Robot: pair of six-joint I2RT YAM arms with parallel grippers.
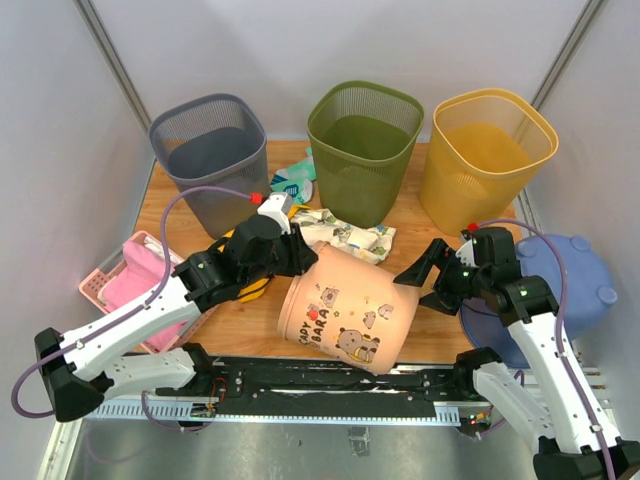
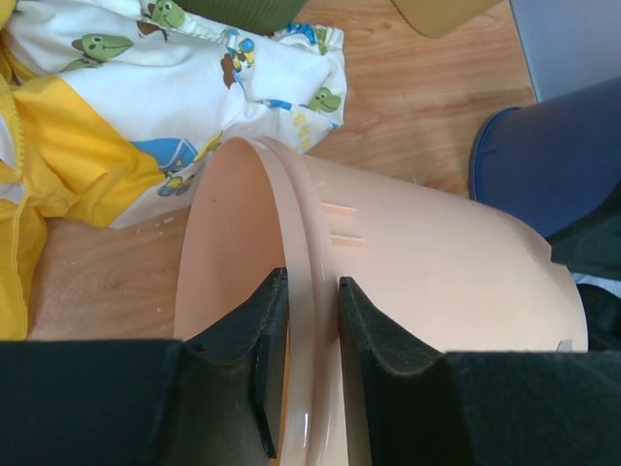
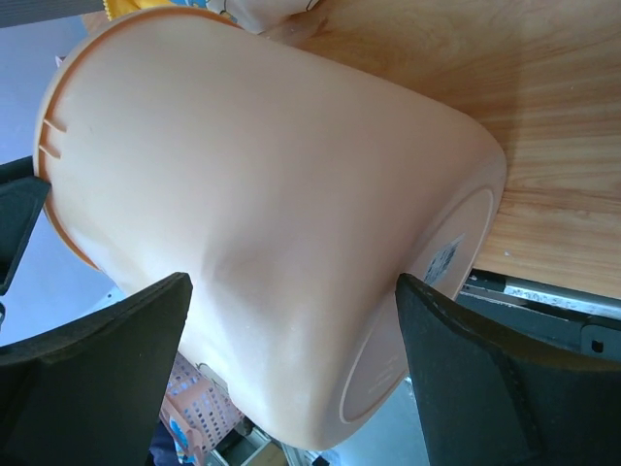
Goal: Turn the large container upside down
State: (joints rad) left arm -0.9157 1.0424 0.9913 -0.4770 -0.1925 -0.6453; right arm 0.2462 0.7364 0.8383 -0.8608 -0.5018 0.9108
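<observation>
The peach bucket lies tilted on its side, the left gripper pinches its far left rim, and the right gripper stands wide open around its body, gripping nothing.

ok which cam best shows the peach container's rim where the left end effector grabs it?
Left wrist: the rim runs between the left end effector's fingers, pinched. Top external hides that spot under the arm; right wrist sees mostly the peach container's wall, rim edge-on.

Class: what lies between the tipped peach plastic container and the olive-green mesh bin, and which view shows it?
A crumpled white cartoon-print cloth lies between the peach plastic container and the olive-green mesh bin; the top view shows it.
</observation>
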